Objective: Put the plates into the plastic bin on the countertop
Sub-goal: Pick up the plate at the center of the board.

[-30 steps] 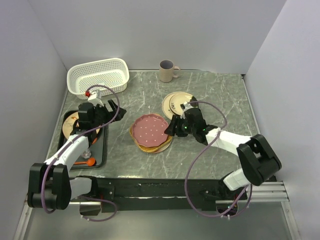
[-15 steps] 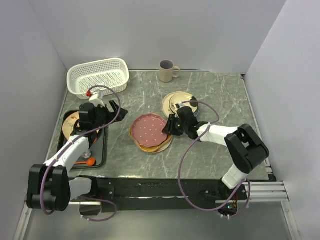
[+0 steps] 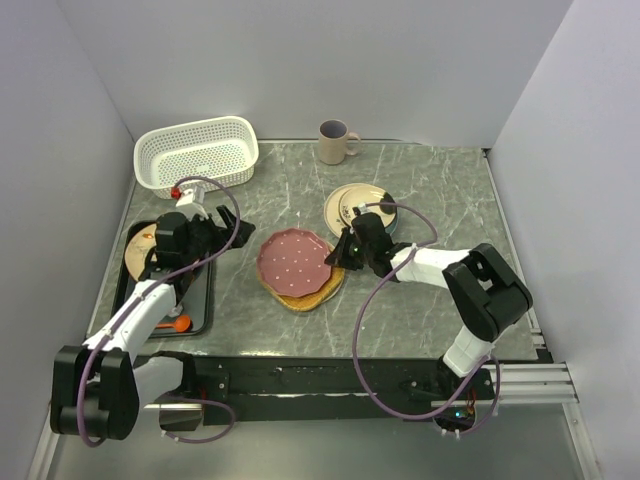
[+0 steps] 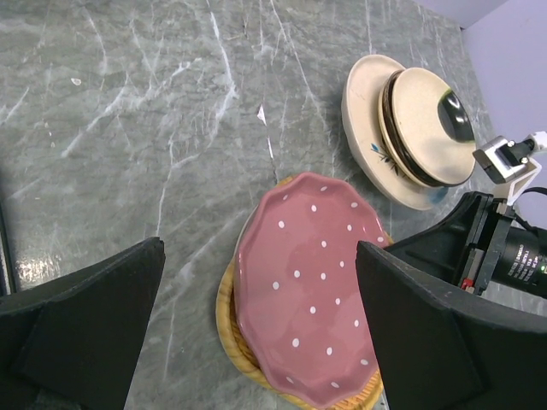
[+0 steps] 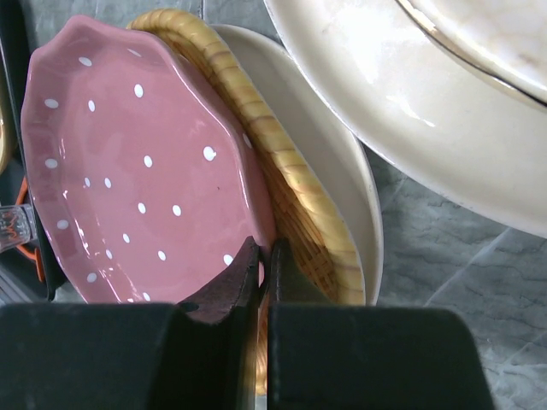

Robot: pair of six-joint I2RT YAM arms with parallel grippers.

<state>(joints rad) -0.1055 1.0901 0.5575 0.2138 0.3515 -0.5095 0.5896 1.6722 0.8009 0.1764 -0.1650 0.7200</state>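
Observation:
A pink plate with white dots (image 3: 293,257) (image 4: 312,282) (image 5: 128,171) tops a stack at mid-countertop, its right rim lifted off the tan woven plate (image 3: 306,296) (image 5: 286,171) and the cream plate (image 5: 346,162) beneath. My right gripper (image 3: 338,252) (image 5: 267,252) is shut on that pink rim, one finger above and one below. My left gripper (image 3: 228,226) (image 4: 261,256) hovers wide open left of the stack, holding nothing. A second stack of cream plates (image 3: 358,207) (image 4: 410,128) lies behind the right gripper. The white perforated plastic bin (image 3: 197,150) stands at the back left on the grey-green countertop (image 3: 430,200).
A black tray (image 3: 200,300) at the left edge carries another plate (image 3: 135,250) and an orange spoon (image 3: 176,322), partly under my left arm. A beige mug (image 3: 335,142) stands at the back centre. Walls close in on three sides.
The right gripper closed onto the pink plate's right rim, and the plate tilted and shifted slightly left. The left gripper stayed open and edged a little upward.

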